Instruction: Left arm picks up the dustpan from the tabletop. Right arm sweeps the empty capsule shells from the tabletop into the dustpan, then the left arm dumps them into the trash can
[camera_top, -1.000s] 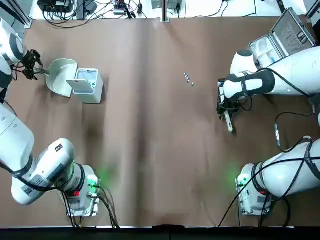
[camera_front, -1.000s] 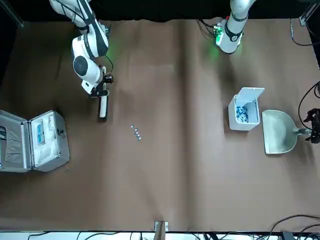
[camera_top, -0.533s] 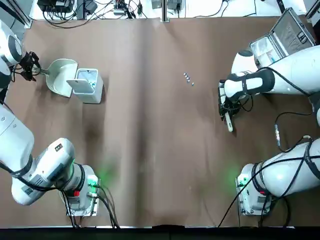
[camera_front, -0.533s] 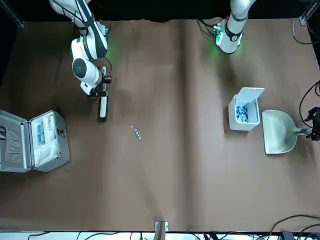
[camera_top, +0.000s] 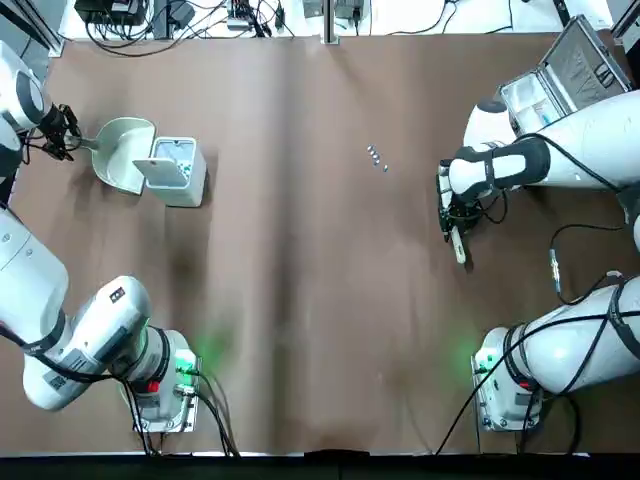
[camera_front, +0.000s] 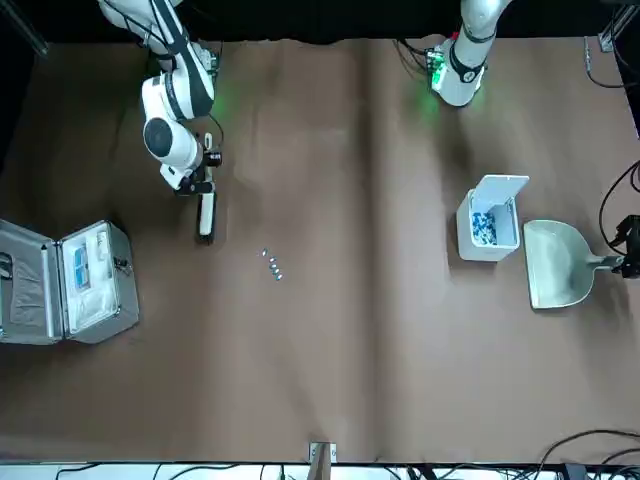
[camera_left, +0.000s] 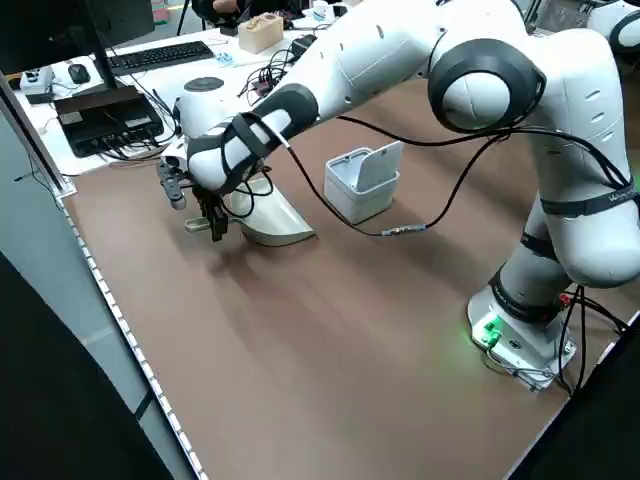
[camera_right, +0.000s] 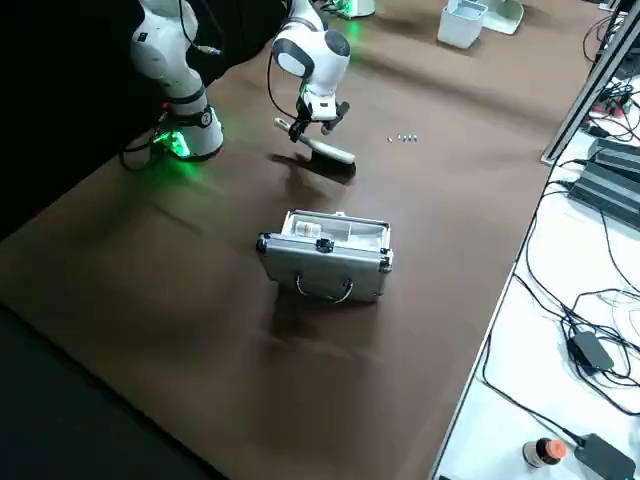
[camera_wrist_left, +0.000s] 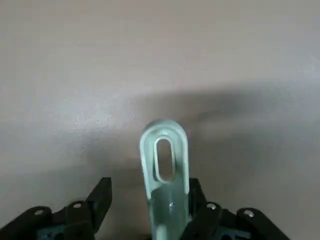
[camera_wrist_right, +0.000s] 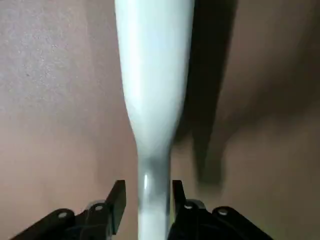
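Observation:
The cream dustpan (camera_top: 120, 152) (camera_front: 555, 265) lies on the tabletop (camera_top: 300, 300) beside the grey trash can (camera_top: 175, 170) (camera_front: 488, 225). My left gripper (camera_top: 68, 138) (camera_wrist_left: 148, 192) is open, its fingers either side of the dustpan's thin handle (camera_wrist_left: 163, 160). One finger is close against the handle and the other stands apart. My right gripper (camera_top: 450, 222) (camera_wrist_right: 146, 192) is part shut around the slim white brush's handle, not yet gripping it; the brush rests on the table. The empty capsule shells (camera_top: 376, 156) (camera_front: 272, 265) lie in a small cluster, left of the brush in the top view.
An open metal case (camera_top: 560, 80) (camera_right: 325, 255) sits at the far right of the table behind the right arm. Blue bits show inside the trash can. Cables run along the table's far edge (camera_top: 200, 25).
The right arm's wrist has shifted very slightly while the brush stayed in place. The left gripper has barely drifted at the handle. Dustpan, trash can and shells lie where they were.

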